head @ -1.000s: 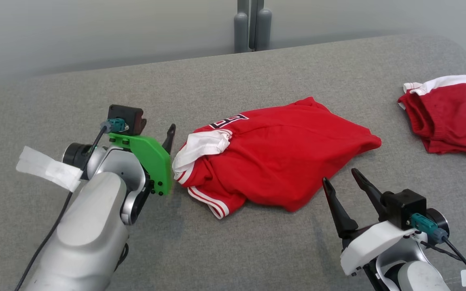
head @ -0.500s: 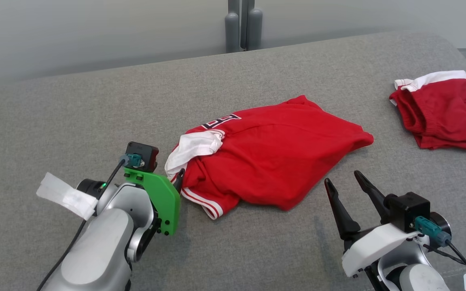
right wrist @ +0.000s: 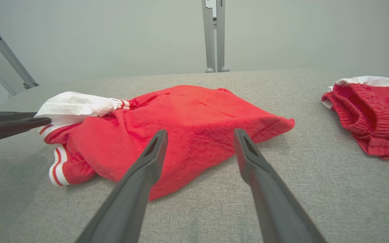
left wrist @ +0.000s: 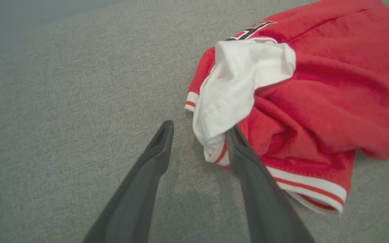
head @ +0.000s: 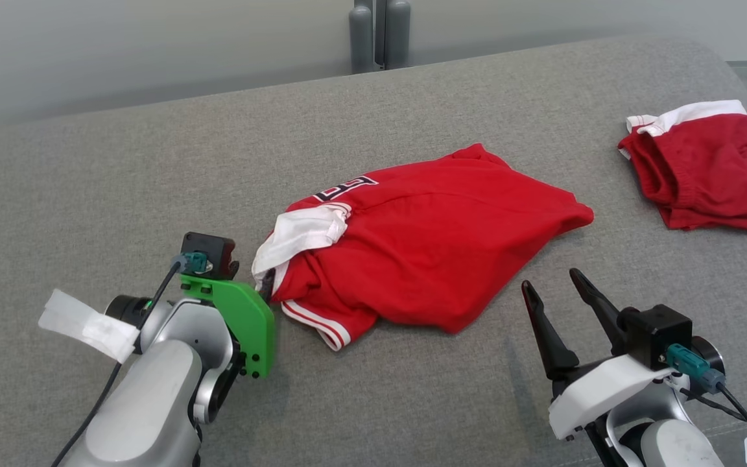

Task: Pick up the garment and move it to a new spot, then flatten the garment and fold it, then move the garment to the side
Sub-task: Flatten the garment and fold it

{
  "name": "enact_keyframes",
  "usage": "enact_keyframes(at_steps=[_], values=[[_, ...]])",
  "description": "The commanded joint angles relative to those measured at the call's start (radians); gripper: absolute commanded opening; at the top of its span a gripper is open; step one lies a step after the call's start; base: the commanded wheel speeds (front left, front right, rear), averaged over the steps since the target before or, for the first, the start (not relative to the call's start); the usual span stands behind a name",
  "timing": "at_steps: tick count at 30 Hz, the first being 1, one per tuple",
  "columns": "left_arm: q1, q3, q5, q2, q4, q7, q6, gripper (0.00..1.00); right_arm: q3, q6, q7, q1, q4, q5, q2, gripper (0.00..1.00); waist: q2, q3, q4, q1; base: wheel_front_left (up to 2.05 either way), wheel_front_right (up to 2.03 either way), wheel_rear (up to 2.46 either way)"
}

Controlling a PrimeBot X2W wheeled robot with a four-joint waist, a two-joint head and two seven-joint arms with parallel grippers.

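Wide-apart fingers (left wrist: 258, 179) — one tip at the red garment's (left wrist: 322, 87) white fold.

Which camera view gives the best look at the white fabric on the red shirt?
The left wrist view: the white fabric lies close and large, its folds clear. The head view shows it small at the red shirt's left end; the right wrist view shows it flat, from the side.
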State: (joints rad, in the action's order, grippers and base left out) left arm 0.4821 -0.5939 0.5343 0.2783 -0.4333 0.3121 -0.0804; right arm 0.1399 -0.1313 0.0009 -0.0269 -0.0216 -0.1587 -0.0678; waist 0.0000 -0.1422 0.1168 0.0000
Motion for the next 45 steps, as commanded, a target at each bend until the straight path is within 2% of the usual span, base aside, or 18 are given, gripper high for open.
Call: enact_keyframes(at_steps=[1, 9, 17, 21, 24, 33, 36, 45], values=[[0.0, 0.006, -0.01, 0.0, 0.0, -0.025, -0.009, 0.0, -0.004, 0.001, -0.007, -0.008, 0.002, 0.005, 0.001, 1.0, 0.0, -0.002, -0.001, 0.0, 0.0, 0.0, 0.0], [0.01, 0.023, -0.032, 0.012, 0.014, -0.093, -0.054, 0.0, -0.01, 0.001, -0.011, -0.008, 0.007, 0.009, 0.005, 1.0, 0.0, 0.002, -0.021, 0.0, 0.0, 0.0, 0.0], [-0.053, 0.094, -0.038, 0.054, 0.178, -0.208, -0.137, 0.0, -0.029, 0.001, -0.018, 0.011, 0.006, 0.008, 0.009, 1.0, 0.0, 0.013, -0.072, 0.0, 0.0, 0.0, 0.0], [-0.102, 0.122, -0.016, 0.071, 0.268, -0.211, -0.164, 0.0, -0.036, 0.001, -0.017, 0.017, 0.006, 0.009, 0.011, 1.0, 0.0, 0.02, -0.088, 0.0, 0.0, 0.0, 0.0], [-0.197, 0.155, 0.007, 0.096, 0.388, -0.194, -0.216, 0.0, -0.042, 0.001, -0.014, 0.022, 0.004, 0.011, 0.012, 1.0, 0.0, 0.029, -0.104, 0.0, 0.0, 0.0, 0.0], [-0.437, 0.222, 0.08, 0.129, 0.567, -0.15, -0.325, 0.0, -0.048, 0.001, -0.007, 0.029, -0.006, 0.014, 0.013, 1.0, 0.0, 0.028, -0.118, 0.0, 0.0, 0.0, 0.0], [-0.496, 0.223, 0.1, 0.126, 0.577, -0.142, -0.341, 0.0, -0.048, 0.001, -0.008, 0.031, -0.004, 0.016, 0.014, 1.0, 0.0, 0.025, -0.118, 0.0, 0.0, 0.0, 0.0], [-0.514, 0.22, 0.128, 0.112, 0.409, -0.174, -0.303, 0.0, -0.046, 0.001, -0.005, 0.026, 0.003, 0.017, 0.015, 1.0, 0.0, 0.03, -0.115, 0.0, 0.0, 0.0, 0.0]])
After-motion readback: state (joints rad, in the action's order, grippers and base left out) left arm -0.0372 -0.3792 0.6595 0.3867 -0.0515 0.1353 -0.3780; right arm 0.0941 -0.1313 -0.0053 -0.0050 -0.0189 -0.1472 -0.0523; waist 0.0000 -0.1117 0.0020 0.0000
